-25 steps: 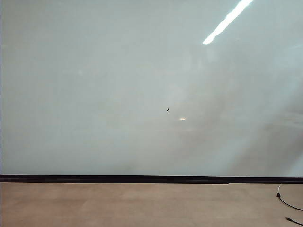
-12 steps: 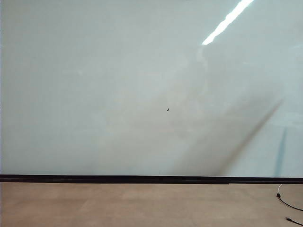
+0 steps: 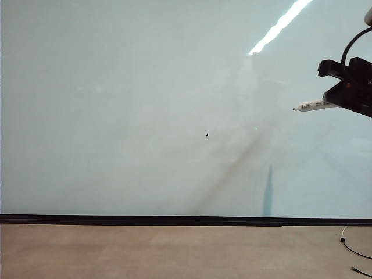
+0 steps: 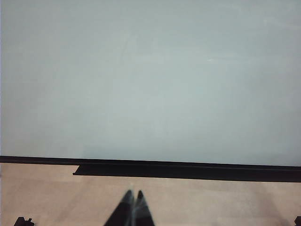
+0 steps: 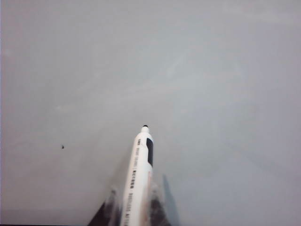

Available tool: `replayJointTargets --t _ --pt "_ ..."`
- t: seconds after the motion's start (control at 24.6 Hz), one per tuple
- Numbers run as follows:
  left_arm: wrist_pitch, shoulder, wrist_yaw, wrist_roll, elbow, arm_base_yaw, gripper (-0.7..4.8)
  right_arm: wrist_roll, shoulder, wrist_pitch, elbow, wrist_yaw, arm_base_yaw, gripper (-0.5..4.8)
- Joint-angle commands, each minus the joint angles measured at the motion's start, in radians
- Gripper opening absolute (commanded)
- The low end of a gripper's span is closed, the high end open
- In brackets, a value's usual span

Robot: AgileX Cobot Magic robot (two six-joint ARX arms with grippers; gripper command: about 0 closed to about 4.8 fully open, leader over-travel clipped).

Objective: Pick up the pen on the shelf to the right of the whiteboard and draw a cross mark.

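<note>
While I watch the exterior view, the right gripper (image 3: 334, 100) sits at the upper right edge of the picture, in front of the whiteboard (image 3: 145, 104), its jaws clamped on the pen (image 3: 314, 106). I note the pen lies nearly level there, its dark tip pointing toward the middle of the board and standing clear of the tiny black speck (image 3: 207, 134), which lies lower and further left. Whether the tip touches the board I cannot tell from this angle. No stroke shows on the board around the tip.

From the right wrist view I confirm the grip: the right gripper (image 5: 133, 200) holds the white barrel of the pen (image 5: 140, 165) between its jaws (dark printing runs along the barrel), and the tip faces the whiteboard (image 5: 211, 94), with the speck (image 5: 62, 147) off to one side.

On the left wrist view, the left gripper (image 4: 133, 197) rests low over the tan surface (image 4: 225, 197), jaws pressed together with nothing between them, facing the whiteboard (image 4: 150, 80) and its dark lower strip (image 4: 188, 169). A black cable (image 3: 353, 250) lies on the surface at the lower right.
</note>
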Motion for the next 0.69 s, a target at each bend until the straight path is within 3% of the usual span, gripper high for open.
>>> replayJointTargets --t 0.04,0.37,0.69 --pt "0.013 0.000 0.001 0.005 0.003 0.000 -0.05 0.002 0.000 -0.013 0.035 0.015 0.043 -0.05" --pt "0.013 0.000 0.001 0.005 0.003 0.000 -0.04 -0.010 0.074 -0.006 0.143 -0.039 0.111 -0.05" --pt "0.012 0.000 0.000 0.005 0.003 0.000 -0.04 0.000 0.242 0.120 0.222 -0.073 0.167 -0.05"
